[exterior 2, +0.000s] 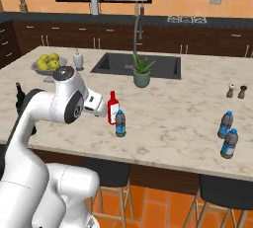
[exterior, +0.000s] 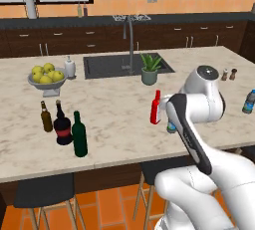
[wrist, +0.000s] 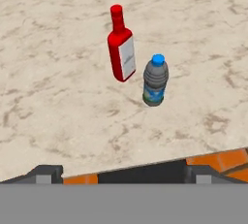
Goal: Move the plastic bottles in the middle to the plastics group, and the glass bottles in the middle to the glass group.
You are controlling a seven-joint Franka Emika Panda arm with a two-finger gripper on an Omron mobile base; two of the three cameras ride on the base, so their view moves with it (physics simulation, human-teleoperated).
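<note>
Red bottle (wrist: pixel 121 48) and small water bottle (wrist: pixel 155 80) stand upright, just beside each other, mid surface (wrist: pixel 58 102). Green bottle (exterior: pixel 79 135) is already by the black bottle (exterior: pixel 63 124) and brown bottle (exterior: pixel 46 117). Fingers (wrist: pixel 44 172) are spread wide, empty, short of both. Likely next: descend on one bottle squarely, avoid knocking its neighbour.

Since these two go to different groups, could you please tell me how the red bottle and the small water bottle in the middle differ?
The red bottle is opaque red with a pale label and red cap; the water bottle is clear and greyish with a blue cap and blue label. The red bottle is taller, with a long narrow neck; the water bottle is short and stubby. Both stand upright, close together on the marble counter.
</note>
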